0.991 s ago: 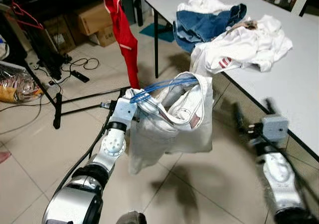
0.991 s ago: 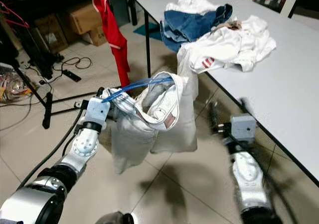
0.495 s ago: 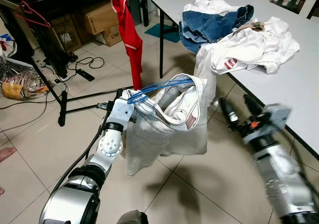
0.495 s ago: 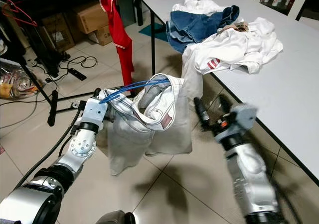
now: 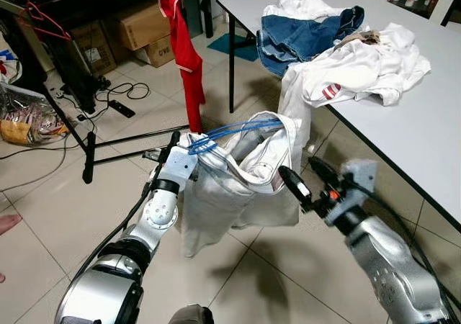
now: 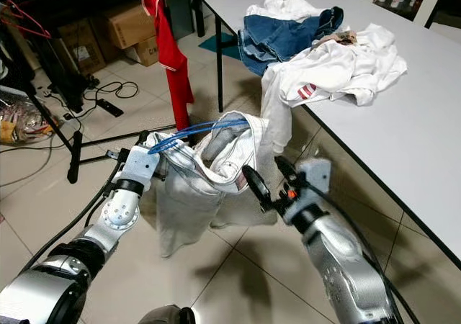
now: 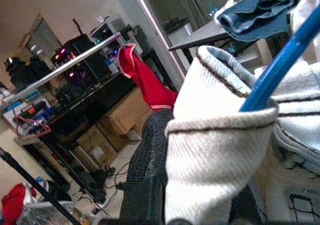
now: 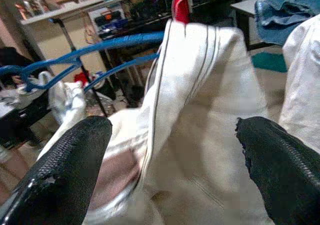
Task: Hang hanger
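Observation:
A blue hanger (image 5: 232,130) carries a white garment (image 5: 241,194) that hangs above the tiled floor. My left gripper (image 5: 184,150) is shut on the hanger's left end, with the garment's waistband bunched against its finger (image 7: 145,175). My right gripper (image 5: 299,170) is open just to the right of the garment, level with its waistband and pointing at it. In the right wrist view the fingers (image 8: 65,160) stand wide apart with the white cloth (image 8: 200,110) and the blue hanger's bars (image 8: 115,47) ahead of them. A black clothes rack (image 5: 68,115) stands at the back left with a metal rail (image 7: 75,60).
A red garment (image 5: 184,57) and a red hanger (image 5: 43,23) hang on the rack. A white table (image 5: 432,144) on the right holds jeans (image 5: 306,32) and white clothes (image 5: 364,65). Cardboard boxes (image 5: 140,25), cables (image 5: 119,97) and a bag (image 5: 25,119) lie behind the rack.
My right arm has swung left from beside the table edge to the garment's right side. The left gripper still holds the hanger in about the same place.

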Robot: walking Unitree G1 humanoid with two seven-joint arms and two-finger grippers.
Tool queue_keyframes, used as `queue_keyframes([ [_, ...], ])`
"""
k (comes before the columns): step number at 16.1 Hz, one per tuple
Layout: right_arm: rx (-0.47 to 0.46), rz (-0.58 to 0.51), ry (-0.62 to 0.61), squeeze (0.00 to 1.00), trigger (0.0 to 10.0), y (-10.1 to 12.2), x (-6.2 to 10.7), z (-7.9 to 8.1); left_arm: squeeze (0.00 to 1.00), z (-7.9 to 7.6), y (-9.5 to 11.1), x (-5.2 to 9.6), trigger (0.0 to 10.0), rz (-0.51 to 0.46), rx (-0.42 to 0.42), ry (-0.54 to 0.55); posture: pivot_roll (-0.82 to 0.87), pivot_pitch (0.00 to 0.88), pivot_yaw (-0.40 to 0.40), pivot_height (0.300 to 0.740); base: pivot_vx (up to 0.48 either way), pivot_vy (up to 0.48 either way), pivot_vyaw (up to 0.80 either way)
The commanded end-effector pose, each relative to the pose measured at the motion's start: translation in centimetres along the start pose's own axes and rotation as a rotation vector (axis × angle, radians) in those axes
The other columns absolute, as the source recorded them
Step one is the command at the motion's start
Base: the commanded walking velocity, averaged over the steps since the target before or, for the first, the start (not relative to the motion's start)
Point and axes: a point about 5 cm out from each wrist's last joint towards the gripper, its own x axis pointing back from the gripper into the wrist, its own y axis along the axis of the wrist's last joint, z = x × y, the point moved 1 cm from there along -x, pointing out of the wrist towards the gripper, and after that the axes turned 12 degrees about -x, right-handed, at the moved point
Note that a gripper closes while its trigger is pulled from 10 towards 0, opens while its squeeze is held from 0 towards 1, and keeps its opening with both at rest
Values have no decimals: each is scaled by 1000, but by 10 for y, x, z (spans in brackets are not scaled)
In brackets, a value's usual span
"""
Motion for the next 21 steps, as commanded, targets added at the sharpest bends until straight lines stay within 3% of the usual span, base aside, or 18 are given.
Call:
queue_keyframes([
  [1,9,1,-34,278,10000,3,-4,-1,0,6,4,-4,10000,-26,-9,37,-30,0,93,740,0,0,0],
  [3,8,-12,-83,275,10000,9,-7,-5,0,5,5,-3,10000,-32,-16,31,-30,0,93,740,0,0,0],
  [6,33,0,-52,271,10000,18,-12,7,0,2,4,-2,10000,-35,-25,22,-29,0,94,740,0,0,0],
  [13,74,120,-153,278,10000,3,-21,7,0,0,8,-2,10000,-62,-56,13,-33,0,95,740,0,0,0],
  [16,69,126,-201,200,10000,-1,-28,6,0,-2,10,-2,10000,-80,-69,1,-29,0,95,740,0,0,0],
  [17,58,109,-213,122,3412,1,-31,6,0,-3,11,-2,10000,-83,-71,0,-29,0,95,740,0,0,0],
  [18,49,95,-211,0,0,3,-32,6,0,-3,11,-2,10000,-86,-74,-1,-27,0,95,740,0,0,0],
  [21,51,91,-200,0,0,5,-33,7,0,-3,11,-2,10000,-89,-79,-1,-24,0,92,740,0,0,0],
])
